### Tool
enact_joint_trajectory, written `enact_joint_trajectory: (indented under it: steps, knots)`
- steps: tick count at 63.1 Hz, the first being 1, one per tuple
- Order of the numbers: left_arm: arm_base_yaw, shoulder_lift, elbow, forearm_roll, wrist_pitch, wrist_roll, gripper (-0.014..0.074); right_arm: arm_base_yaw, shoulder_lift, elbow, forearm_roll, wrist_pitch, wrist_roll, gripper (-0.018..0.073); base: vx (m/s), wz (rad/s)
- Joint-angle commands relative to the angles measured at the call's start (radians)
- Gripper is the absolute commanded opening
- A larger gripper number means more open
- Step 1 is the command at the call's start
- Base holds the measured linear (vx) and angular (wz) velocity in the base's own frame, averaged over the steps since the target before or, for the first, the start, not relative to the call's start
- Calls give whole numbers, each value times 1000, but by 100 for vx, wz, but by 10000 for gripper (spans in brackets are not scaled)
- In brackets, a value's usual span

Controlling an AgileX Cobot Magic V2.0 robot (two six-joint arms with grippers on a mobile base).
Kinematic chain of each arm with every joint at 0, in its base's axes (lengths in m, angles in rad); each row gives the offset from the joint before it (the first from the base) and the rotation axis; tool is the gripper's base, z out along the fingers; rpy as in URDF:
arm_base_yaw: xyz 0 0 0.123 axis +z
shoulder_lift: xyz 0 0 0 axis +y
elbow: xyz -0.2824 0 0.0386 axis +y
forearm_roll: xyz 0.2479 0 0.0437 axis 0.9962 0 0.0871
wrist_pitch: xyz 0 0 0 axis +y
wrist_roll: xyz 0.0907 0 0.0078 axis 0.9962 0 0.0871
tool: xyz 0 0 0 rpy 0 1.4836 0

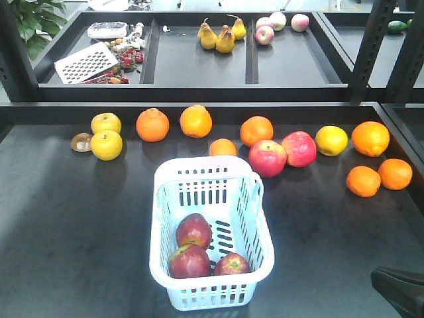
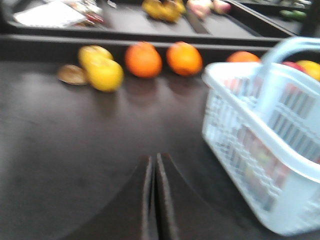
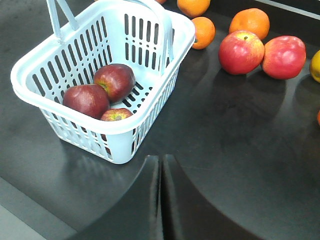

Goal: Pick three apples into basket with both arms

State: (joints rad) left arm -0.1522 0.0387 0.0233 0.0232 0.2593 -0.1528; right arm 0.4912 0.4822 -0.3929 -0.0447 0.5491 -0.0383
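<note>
Dark matte surface (image 1: 79, 225) fills my front view, with a black shelf tray behind it holding pears (image 1: 218, 36), pale pink apples (image 1: 278, 25) and a grater (image 1: 85, 63). I see the basket (image 1: 165, 199) standing near the front edge, and all three dark red apples (image 1: 193, 230) lie inside it, bunched at the near end and touching one another. Oranges (image 1: 152, 124) and yellow fruit (image 1: 106, 144) line the back of the surface; two brighter pink-red apples (image 1: 267, 158) sit just behind the basket's right corner. On my left wrist view, which is blurred, the left fingers (image 2: 154, 200) are pressed together with nothing between them, the basket off to their right. The right fingers (image 3: 161, 200) are likewise closed and empty, well to the right of the basket.
</note>
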Motion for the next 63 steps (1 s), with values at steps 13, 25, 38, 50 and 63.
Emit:
enact_joint_trajectory:
  steps: [13,25,38,50,63]
  knots:
    - [115,-67,10,54,-140,-9,-6,-2,3,-26,-10,-66,-3,-4,0,0]
    - [189,-67,10,58,-169,-17,-6,-2,3,-26,-10,-66,-3,-4,0,0]
    - [229,-67,10,59,-174,-73,-6,-2,3,-26,-10,-66,-3,-4,0,0]
    - [228,-67,9,59,-173,-73,-6,-2,3,-26,-10,-66,-3,-4,0,0]
    - [228,-67,9,59,-170,-73,-6,-2,3,-26,-10,-66,-3,-4,0,0]
